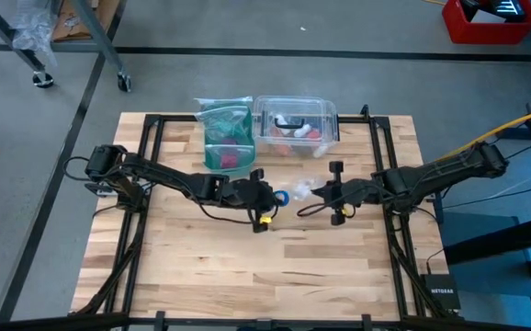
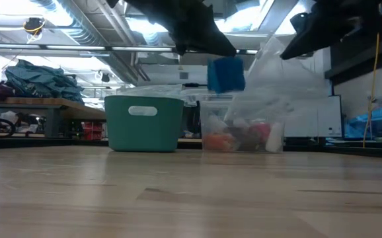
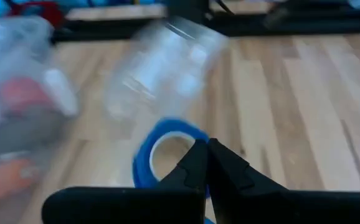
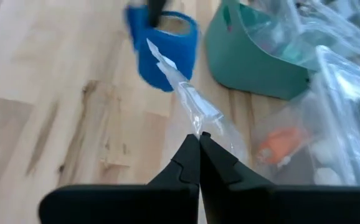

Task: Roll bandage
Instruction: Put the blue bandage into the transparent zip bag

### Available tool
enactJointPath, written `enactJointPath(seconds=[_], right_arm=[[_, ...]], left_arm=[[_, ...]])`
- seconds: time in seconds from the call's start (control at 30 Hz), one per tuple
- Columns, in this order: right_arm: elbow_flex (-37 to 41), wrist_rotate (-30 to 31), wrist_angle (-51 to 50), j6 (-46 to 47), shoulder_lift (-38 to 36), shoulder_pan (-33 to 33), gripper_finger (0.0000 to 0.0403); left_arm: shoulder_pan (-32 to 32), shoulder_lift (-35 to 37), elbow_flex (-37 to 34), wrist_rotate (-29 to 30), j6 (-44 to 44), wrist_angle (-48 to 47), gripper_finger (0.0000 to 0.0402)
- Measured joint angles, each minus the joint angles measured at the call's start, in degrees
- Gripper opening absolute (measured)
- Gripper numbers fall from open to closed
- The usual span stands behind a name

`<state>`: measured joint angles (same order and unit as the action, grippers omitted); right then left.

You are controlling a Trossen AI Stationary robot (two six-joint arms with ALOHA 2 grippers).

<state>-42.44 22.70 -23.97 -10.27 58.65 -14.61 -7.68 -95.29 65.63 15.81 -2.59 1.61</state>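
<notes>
Your left gripper [image 3: 206, 163] is pinched tight on the rim of the bright blue bandage roll [image 3: 161, 149], holding it up off the wooden table [image 1: 247, 267]; in the low view the roll hangs in mid-air in front of the boxes at the back. Your right gripper [image 4: 198, 149] is also clenched, gripping the end of a thin clear plastic wrapper strip [image 4: 189, 102] that hangs loose from its fingertips, separate from the roll.

Expect the bandage to be very light and soft: it will squash and swing easily, and the wall of the roll will give under the fingers. Judging from this, hold it by the rim as you are, not by a loose layer, or it may unwind. The clear film looks slippery and flimsy, likely to tear or slip out if you pull sharply.

The roll is a short open cylinder with a pale hollow core, wound layers, uniformly blue.

Behind it stand a teal plastic bin [image 1: 224, 138] and a clear plastic box [image 1: 295, 124] of small items.
</notes>
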Motion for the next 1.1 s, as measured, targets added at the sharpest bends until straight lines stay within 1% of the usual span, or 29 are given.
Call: enactJointPath(seconds=[0.07, 0.17, 0.43, 0.67, 0.77, 0.9, 1.0, 1.1], right_arm=[[0.0, -0.9, 0.03, 0.01, 0.02, 0.0, 0.0], [0.0, -0.92, -0.03, -0.01, 0.02, 0.0, 0.0], [0.0, -1.57, -0.08, -0.03, 0.04, 0.0, 0.0006], [0.0, -1.96, 0.07, -0.04, 0.07, 0.0, 0.0016], [0.0, -2.38, 0.9, -0.03, 0.07, 0.0, 0.0007], [0.0, -2.32, 5.25, -0.08, 0.07, 0.0, 0.0005], [0.0, -2.32, 9.24, -0.08, 0.07, 0.0, 0.0004], [0.0, -2.22, 11.64, -0.25, 0.07, 0.0, 0.0004]], left_arm=[[0.11, 0.0, 0.0, 1.34, 0.02, 0.88, 0.0], [0.26, 0.1, 0.02, 1.47, -0.11, 0.62, 0.0], [-0.26, 2.05, 0.04, 1.08, -1.82, -5.88, 0.0], [-0.61, 2.08, 0.04, 0.9, -2.09, -5.7, 0.0005], [-0.61, 2.08, 0.04, 0.88, -2.66, -5.78, 0.0029], [-0.61, 2.09, 0.04, 0.88, -4.73, -5.75, 0.0083], [-0.81, 2.09, 0.04, 0.88, -4.53, -5.04, 0.0124], [-1.36, 2.08, 0.04, 0.88, -3.06, -3.95, 0.0154]])
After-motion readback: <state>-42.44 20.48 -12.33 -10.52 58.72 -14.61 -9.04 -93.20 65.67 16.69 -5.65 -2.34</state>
